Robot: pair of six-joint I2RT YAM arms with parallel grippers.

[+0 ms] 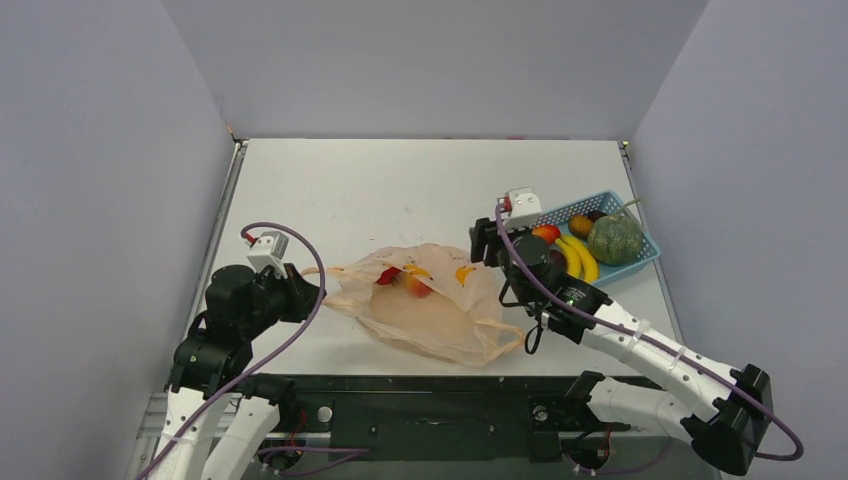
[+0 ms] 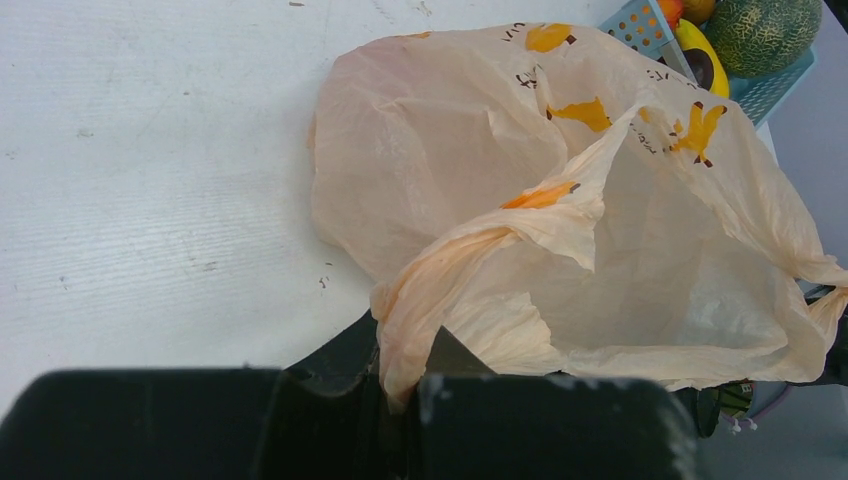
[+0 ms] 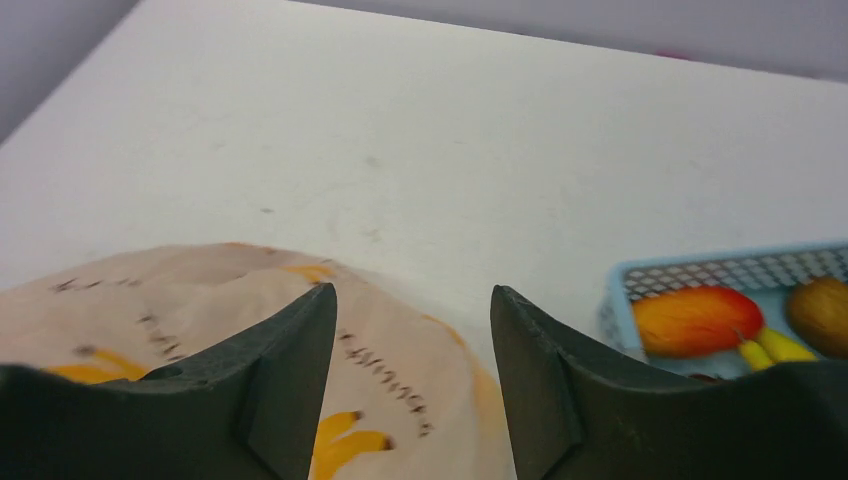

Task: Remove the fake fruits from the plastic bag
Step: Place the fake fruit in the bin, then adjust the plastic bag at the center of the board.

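Observation:
The peach-orange plastic bag [image 1: 435,315] lies crumpled at the table's near middle. A red fruit [image 1: 388,275] and a red-yellow one [image 1: 419,288] show through it. My left gripper [image 1: 318,285] is shut on the bag's twisted handle [image 2: 440,290] at its left end. My right gripper [image 1: 487,245] is open and empty, just above the bag's right edge [image 3: 150,300], beside the basket. The mango [image 1: 546,233], banana [image 1: 580,258], green melon [image 1: 614,240] and a dark fruit [image 1: 580,225] lie in the basket.
The light blue perforated basket [image 1: 640,262] stands at the right, close to the table's right edge; it also shows in the right wrist view [image 3: 700,275] and the left wrist view [image 2: 640,25]. Grey walls enclose the table on three sides.

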